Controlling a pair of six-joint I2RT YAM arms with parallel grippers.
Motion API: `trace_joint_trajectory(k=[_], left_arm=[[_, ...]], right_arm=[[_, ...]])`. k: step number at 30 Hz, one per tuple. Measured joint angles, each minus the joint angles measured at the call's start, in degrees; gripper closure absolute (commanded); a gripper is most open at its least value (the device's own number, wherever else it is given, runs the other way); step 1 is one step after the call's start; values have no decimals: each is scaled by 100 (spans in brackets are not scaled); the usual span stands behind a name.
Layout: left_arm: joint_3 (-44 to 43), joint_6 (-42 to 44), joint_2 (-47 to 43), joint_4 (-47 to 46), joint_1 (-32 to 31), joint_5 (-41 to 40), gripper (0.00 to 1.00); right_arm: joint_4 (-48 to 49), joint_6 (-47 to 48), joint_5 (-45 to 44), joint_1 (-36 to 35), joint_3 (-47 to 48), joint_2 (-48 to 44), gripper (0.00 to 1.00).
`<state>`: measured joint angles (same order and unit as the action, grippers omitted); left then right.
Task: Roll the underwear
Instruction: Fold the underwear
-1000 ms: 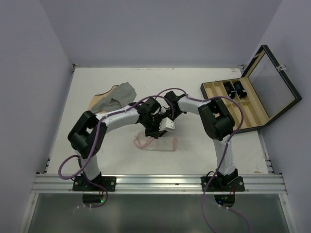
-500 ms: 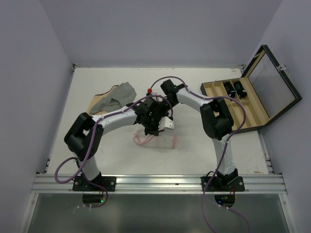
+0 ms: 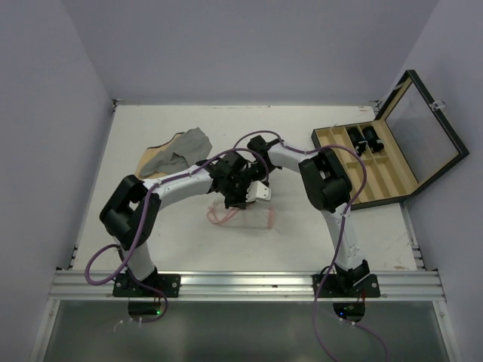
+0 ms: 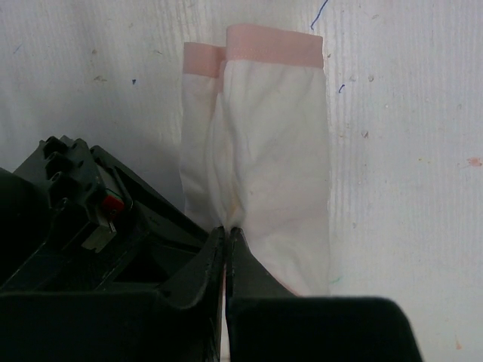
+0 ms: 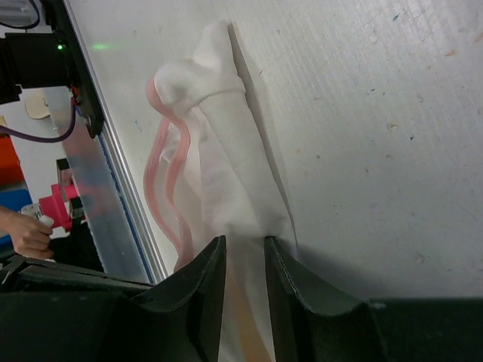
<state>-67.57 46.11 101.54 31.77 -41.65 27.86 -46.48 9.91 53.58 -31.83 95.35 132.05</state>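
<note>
The underwear [image 3: 243, 218], thin white fabric with pink trim, lies bunched in the middle of the table. My left gripper [image 3: 238, 199] is shut on one edge of it; in the left wrist view the fabric [image 4: 260, 151] stretches away from the closed fingertips [image 4: 228, 230] to a pink band at its far end. From the right, my right gripper [image 3: 257, 185] is part open around a thicker fold. In the right wrist view, the cloth [image 5: 219, 173] fills the narrow gap between the jaws [image 5: 244, 243], with pink trim looping at the left.
A grey and tan cloth pile [image 3: 176, 151] lies at the back left. An open wooden box [image 3: 381, 177] with dark items [image 3: 365, 137] stands at the right, its lid raised. A metal rail [image 3: 249, 283] runs along the near edge.
The right arm's elbow has swung left and its wrist has shifted over the garment. The left gripper keeps its hold and the right stays part open, and the underwear has bunched slightly toward them.
</note>
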Motion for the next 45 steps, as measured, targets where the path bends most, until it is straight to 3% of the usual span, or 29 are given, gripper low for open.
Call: trace_joint_trajectory(k=[10, 19, 29, 45], left_arm=[[50, -31, 0, -131, -17, -20, 100], [671, -221, -149, -846, -81, -234, 100], [1311, -271, -800, -1473, -299, -911, 100], [1853, -306, -901, -2708, -994, -2184, 100]], right_arm=[[151, 22, 157, 4, -168, 0, 69], [278, 26, 278, 9, -238, 0, 69], [280, 11, 372, 9, -236, 46, 70], [249, -92, 708, 15, -227, 197, 70]])
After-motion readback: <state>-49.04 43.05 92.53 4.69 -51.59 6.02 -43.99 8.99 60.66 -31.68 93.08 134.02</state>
